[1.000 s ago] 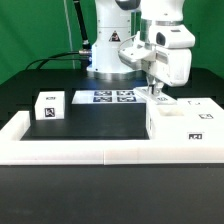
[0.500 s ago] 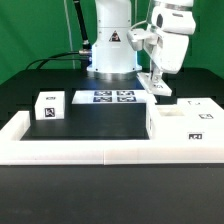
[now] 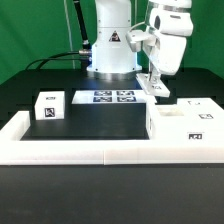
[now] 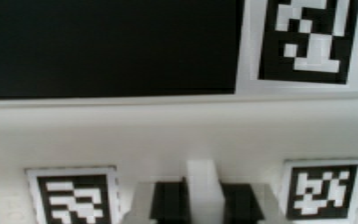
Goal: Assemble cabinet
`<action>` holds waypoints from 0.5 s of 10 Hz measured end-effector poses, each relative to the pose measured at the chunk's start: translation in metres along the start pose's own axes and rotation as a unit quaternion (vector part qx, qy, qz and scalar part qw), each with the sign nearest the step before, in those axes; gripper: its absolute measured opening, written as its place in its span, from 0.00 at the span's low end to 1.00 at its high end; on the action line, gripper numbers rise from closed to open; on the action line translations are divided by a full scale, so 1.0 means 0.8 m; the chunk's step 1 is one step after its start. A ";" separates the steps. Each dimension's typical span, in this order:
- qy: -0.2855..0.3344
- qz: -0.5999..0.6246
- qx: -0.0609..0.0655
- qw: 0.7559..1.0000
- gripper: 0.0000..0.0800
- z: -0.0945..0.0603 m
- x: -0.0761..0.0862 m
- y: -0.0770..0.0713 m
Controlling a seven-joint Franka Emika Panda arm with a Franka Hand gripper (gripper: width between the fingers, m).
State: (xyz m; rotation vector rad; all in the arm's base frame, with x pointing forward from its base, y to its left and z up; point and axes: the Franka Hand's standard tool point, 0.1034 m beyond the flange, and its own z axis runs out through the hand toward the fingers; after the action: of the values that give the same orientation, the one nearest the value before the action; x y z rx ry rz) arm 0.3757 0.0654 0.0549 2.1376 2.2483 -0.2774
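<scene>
My gripper (image 3: 157, 88) hangs above the table just past the marker board's right end in the exterior view. In the wrist view its dark fingers (image 4: 163, 200) stand close together with a thin white rib between them. The gripper (image 4: 197, 198) is shut on a white cabinet panel (image 4: 176, 130) that carries two tags. The panel shows at a slant in the exterior view (image 3: 160, 93). A larger white cabinet box (image 3: 185, 122) with tags stands at the exterior view's right, against the rim wall. A small white tagged cabinet block (image 3: 50, 105) stands at the left.
A low white rim wall (image 3: 80, 150) runs along the front and up both sides. The marker board (image 3: 112, 97) lies flat before the robot base, and one of its tags shows in the wrist view (image 4: 311, 40). The table top is black.
Since one second ago the arm has risen and drawn back from beside the cabinet box, with the panel in the gripper. The arm and panel have shifted only slightly in the last half second.
</scene>
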 end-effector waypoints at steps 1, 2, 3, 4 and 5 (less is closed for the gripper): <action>0.000 0.006 0.001 1.000 0.09 0.001 -0.001 0.000; 0.001 0.007 0.002 1.000 0.09 0.001 -0.001 0.000; 0.001 0.007 0.002 1.000 0.09 0.002 -0.001 -0.001; 0.001 0.006 0.002 1.000 0.09 0.002 -0.001 -0.001; 0.005 0.005 -0.006 1.000 0.09 0.002 0.002 0.000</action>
State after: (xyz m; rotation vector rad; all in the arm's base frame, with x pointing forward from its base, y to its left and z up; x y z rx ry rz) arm 0.3756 0.0666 0.0533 2.1491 2.2391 -0.2531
